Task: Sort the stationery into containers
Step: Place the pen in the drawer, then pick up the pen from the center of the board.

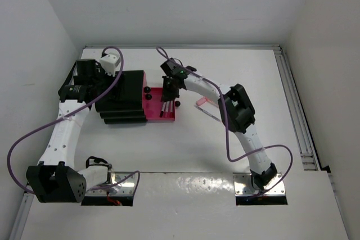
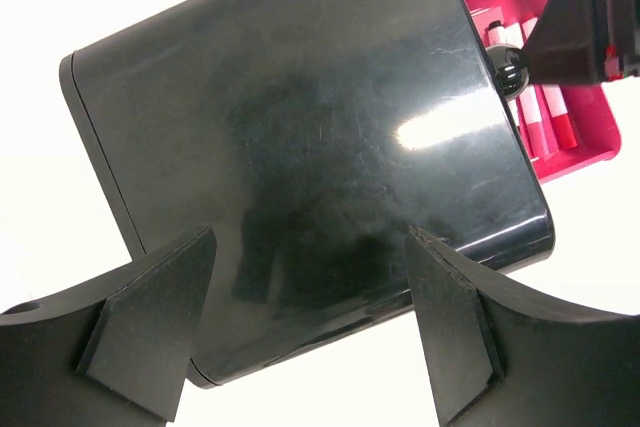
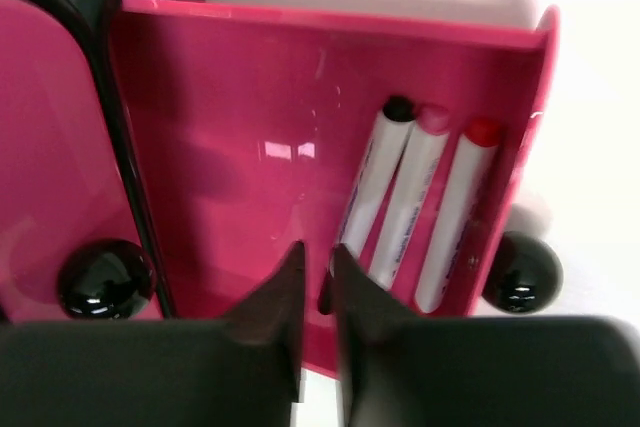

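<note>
The black stepped drawer unit (image 1: 121,96) stands left of centre, and its glossy top fills the left wrist view (image 2: 300,147). One pink drawer (image 1: 153,113) is pulled out to the right; it also shows in the right wrist view (image 3: 240,117). In it lie three white markers (image 3: 410,202) with black, pink and red caps. My right gripper (image 3: 318,257) hovers over the inside of the drawer, by the markers, its jaws almost together and empty; it also shows in the top view (image 1: 169,93). My left gripper (image 2: 310,277) is open over the unit's top edge.
A pink pen (image 1: 203,103) lies on the white table right of the drawer, partly under the right arm. Another pink drawer (image 3: 40,147) with a round black knob (image 3: 105,277) sits beside the open one. White walls enclose the table.
</note>
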Controlling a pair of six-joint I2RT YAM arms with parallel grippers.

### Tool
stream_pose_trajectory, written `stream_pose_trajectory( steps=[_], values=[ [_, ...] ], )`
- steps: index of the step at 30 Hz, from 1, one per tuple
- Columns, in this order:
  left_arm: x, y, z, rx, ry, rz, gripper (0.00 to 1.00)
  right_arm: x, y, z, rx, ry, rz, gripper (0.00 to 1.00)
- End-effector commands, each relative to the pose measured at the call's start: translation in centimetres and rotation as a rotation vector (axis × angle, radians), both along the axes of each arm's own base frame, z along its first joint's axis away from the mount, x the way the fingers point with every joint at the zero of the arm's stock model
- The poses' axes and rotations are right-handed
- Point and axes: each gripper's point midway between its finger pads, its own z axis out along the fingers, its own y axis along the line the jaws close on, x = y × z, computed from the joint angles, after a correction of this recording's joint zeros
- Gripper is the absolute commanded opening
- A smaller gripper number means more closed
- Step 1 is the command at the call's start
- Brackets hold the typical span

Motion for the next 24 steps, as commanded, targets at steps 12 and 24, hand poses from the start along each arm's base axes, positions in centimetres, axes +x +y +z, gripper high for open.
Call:
stream_pose_trajectory(
  steps=[12,24],
  values=[
    [-0.4,0.4,2.0,0.006,-0.076,0.002,0.82,0.5,-5.9,12.3,0.003,-0.233,0.113,0.19],
    [-1.0,0.4,2.4,0.037,-0.096,-0.022,0.83,-6.6,-27.2,3.4,-0.398,-0.047,0.045,0.06]
  ],
)
